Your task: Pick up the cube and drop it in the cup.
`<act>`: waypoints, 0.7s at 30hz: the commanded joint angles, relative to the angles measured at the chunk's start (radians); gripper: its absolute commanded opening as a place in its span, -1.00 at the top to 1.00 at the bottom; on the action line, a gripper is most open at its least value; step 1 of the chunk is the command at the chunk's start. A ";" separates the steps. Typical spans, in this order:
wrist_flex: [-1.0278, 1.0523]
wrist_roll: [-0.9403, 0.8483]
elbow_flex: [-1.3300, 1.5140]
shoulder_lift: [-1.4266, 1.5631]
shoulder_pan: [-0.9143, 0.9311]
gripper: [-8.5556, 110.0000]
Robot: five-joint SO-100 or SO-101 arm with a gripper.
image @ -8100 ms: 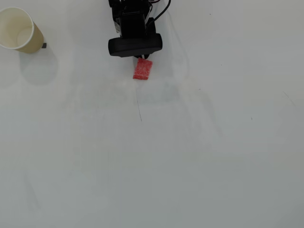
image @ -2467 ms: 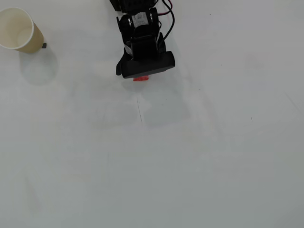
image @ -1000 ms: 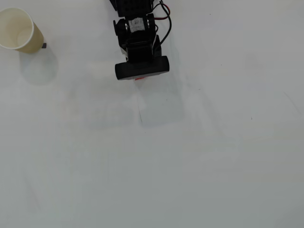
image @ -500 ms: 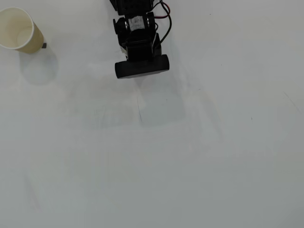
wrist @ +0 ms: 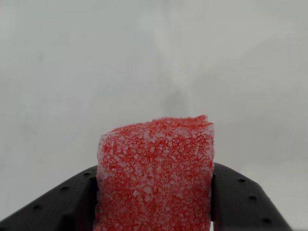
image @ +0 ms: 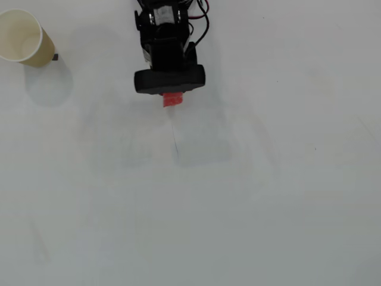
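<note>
Low in the wrist view's centre, the black two-finger gripper (wrist: pixel 155 202) pinches the red speckled foam cube (wrist: pixel 155 175) by its side faces. Light and squashy, it likely needs only gentle pressure. Overhead, the tan paper cup (image: pixel 24 37) stands far upper left.

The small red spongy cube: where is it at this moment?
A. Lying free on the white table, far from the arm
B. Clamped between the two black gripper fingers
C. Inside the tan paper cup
B: in the wrist view the small red spongy cube sits between the two black fingers of the gripper; the tan paper cup stands apart, at the overhead view's upper left.
</note>
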 commanded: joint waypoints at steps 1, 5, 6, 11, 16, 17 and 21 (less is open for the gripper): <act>-0.009 -0.006 -0.060 0.107 0.051 0.72; -0.011 -0.008 -0.035 0.172 0.107 0.71; -0.011 -0.008 -0.032 0.186 0.123 0.71; -0.035 -0.009 0.000 0.262 0.212 0.72; -0.075 -0.026 0.038 0.359 0.321 0.72; -0.075 -0.028 0.040 0.373 0.339 0.72; -0.077 -0.031 0.034 0.428 0.410 0.72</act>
